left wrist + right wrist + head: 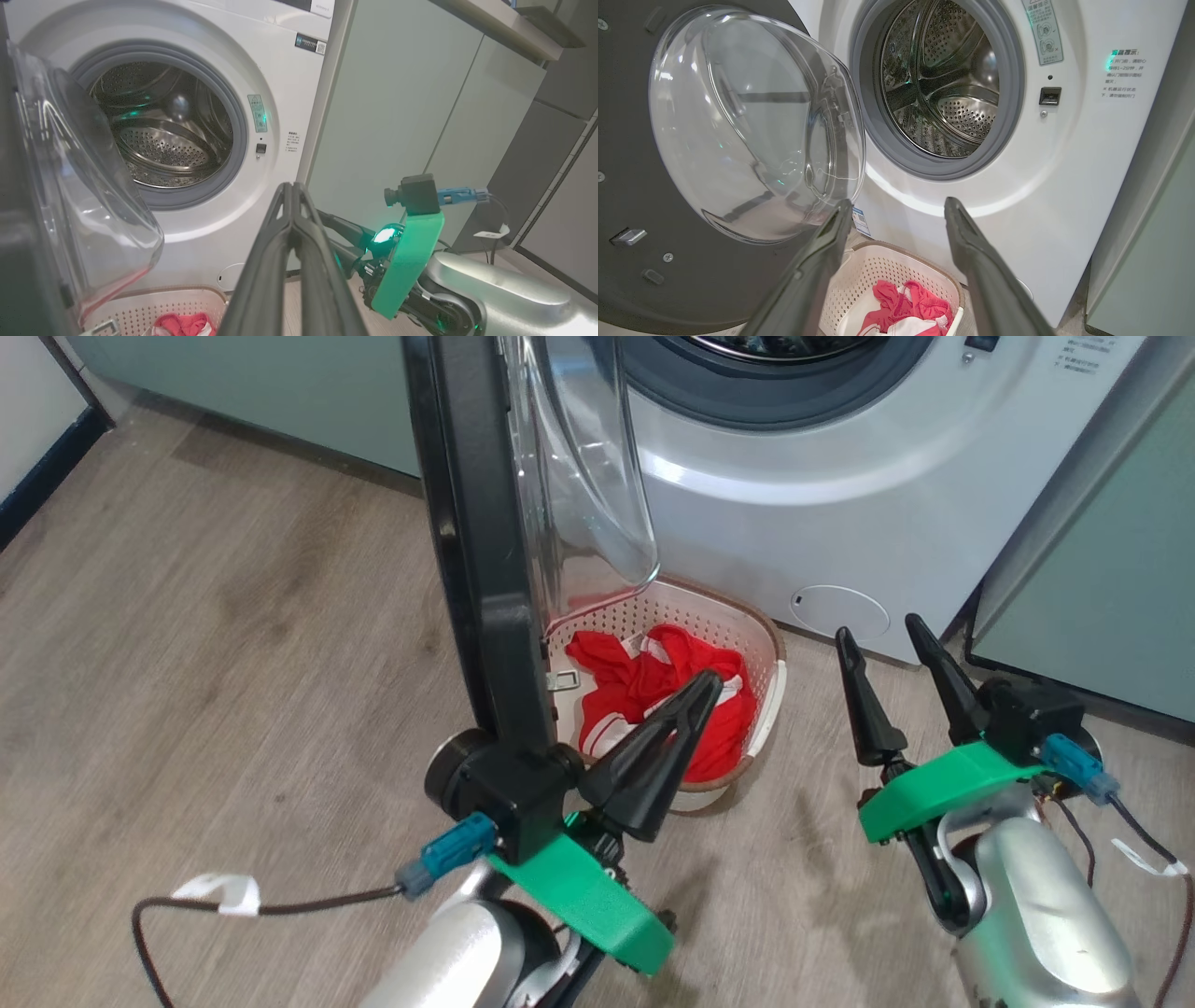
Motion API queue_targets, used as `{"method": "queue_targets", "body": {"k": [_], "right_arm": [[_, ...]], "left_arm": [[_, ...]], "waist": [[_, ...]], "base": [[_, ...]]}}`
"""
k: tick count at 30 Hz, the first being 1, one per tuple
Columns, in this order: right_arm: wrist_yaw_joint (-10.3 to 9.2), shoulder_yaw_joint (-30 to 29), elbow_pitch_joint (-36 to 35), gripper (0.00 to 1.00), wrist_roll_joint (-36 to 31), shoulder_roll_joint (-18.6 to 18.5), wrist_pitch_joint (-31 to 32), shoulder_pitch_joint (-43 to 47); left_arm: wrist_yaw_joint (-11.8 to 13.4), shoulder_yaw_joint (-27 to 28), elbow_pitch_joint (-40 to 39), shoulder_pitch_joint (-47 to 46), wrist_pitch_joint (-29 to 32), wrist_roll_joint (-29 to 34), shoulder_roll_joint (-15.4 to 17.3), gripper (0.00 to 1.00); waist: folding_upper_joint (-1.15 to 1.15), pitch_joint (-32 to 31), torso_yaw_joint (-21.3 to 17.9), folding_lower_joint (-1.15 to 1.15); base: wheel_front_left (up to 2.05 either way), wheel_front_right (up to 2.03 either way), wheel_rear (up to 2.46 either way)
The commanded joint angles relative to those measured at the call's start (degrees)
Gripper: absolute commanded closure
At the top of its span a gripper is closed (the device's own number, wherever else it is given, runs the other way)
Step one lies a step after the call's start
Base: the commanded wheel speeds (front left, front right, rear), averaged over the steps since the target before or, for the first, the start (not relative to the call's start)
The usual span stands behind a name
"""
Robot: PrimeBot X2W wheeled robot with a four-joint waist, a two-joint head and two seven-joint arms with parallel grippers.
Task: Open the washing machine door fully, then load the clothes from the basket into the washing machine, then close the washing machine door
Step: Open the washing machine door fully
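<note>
Here the washing machine (822, 523) stands with the washing machine door (476, 523) swung wide, the basket (767, 649) on the floor (233, 616) beneath holding the clothes (644, 686), left gripper (705, 686) clenched empty, right gripper (879, 630) released.

Around the work on my feed: floor, cabinets, wall.
I see a grey-brown wood-look floor (233, 616), a pale green cabinet (1102, 569) at the right, another cabinet front (280, 383) at the back left, and a dark skirting strip (47, 476) under a white wall (23, 401).
</note>
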Motion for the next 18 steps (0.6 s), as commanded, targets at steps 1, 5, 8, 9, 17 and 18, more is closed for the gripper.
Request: {"method": "queue_targets", "body": {"k": [1,5,8,9,17,18], "right_arm": [[0.0,1.43,-1.44,0.0,0.31,0.63,-0.4,-1.82],[0.0,1.36,-1.3,0.0,0.35,0.63,-0.39,-1.92],[0.0,1.17,-1.22,0.0,0.28,0.63,-0.38,-1.97],[0.0,1.11,-1.2,0.0,0.09,0.63,-0.38,-1.99],[0.0,1.08,-0.96,0.0,0.08,0.63,-0.35,-1.99],[0.0,1.05,-0.92,0.0,0.05,0.63,-0.32,-2.01]], "left_arm": [[0.25,1.51,-1.35,-1.04,0.17,-0.56,0.24,1.0],[0.83,1.66,0.96,-0.87,0.57,-0.99,0.34,1.0],[1.2,2.3,2.45,-0.89,0.55,-1.22,0.71,1.0],[1.34,2.65,2.98,-0.92,0.49,-1.34,0.88,1.0],[2.49,5.73,6.59,-1.05,-0.28,-1.92,3.05,1.0],[2.67,6.13,6.91,-1.02,-0.42,-2.12,3.17,1.0]], "waist": [[0.0,0.06,-0.01,0.0],[0.0,0.23,-0.01,0.0],[0.0,0.33,-0.02,0.0],[0.0,0.34,-0.01,0.0],[0.0,0.41,0.17,0.0],[0.0,0.44,0.22,0.0]], "base": [[0.0,0.0,0.0],[0.0,0.0,0.0],[0.0,0.0,0.0],[0.0,0.0,0.0],[0.0,0.0,0.0],[0.0,0.0,0.0]]}}
